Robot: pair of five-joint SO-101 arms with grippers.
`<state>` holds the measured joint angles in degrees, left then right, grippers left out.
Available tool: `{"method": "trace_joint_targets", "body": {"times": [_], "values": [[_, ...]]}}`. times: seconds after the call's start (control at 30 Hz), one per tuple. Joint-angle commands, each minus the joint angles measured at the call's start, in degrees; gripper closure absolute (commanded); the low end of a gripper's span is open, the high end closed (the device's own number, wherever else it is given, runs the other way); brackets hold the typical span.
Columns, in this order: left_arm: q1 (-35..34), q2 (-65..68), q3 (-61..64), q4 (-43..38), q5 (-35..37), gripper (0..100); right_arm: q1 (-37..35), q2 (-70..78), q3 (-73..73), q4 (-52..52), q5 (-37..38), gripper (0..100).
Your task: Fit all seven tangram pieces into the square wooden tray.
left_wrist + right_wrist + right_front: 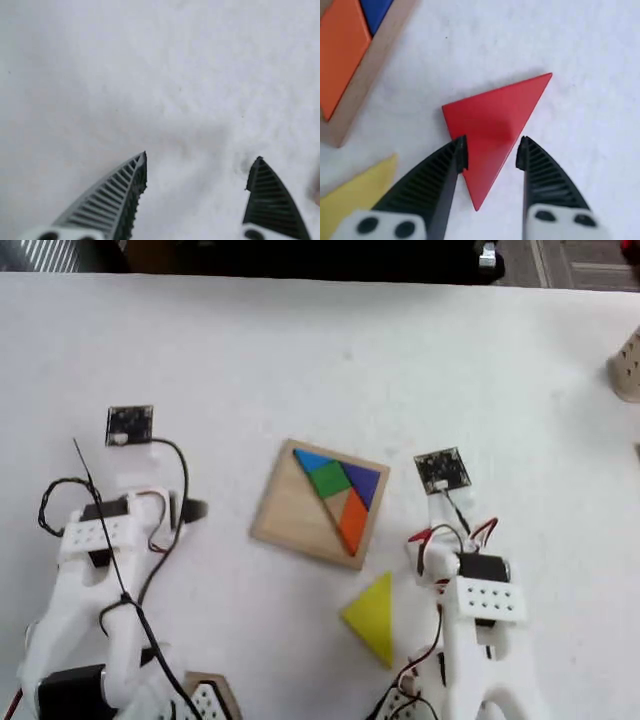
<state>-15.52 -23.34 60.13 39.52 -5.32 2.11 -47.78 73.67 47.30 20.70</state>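
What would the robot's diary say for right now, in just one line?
left gripper: open over table | right gripper: open around red triangle | tray: partly filled | yellow triangle: on table beside tray

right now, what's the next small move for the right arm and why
Probably close the right end effector on the red triangular piece: its fingers straddle the piece, which lies flat on the white table, and the square wooden tray has bare room left.
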Motion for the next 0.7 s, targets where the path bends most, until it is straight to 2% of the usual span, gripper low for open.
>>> {"method": "trace_joint_targets", "body": {"times": [0.0, 0.2, 0.37, 0.67], "values": [[-0.7, -2.2, 0.1, -1.2, -0.6, 68, 0.3, -1.5, -0.3, -0.7, -2.5, 84.0], [-0.7, -2.2, 0.1, -1.1, -0.6, 68, 0.8, -1.5, 0.0, -2.2, -4.1, 84.0], [-0.7, -2.2, 0.3, -1.4, -0.6, 68, 7.4, -1.1, -0.1, -4.4, -4.6, 84.0], [-0.7, -2.2, 0.9, -2.2, -0.6, 68, 6.9, 10.8, -6.2, -4.4, -4.7, 84.0]]}}
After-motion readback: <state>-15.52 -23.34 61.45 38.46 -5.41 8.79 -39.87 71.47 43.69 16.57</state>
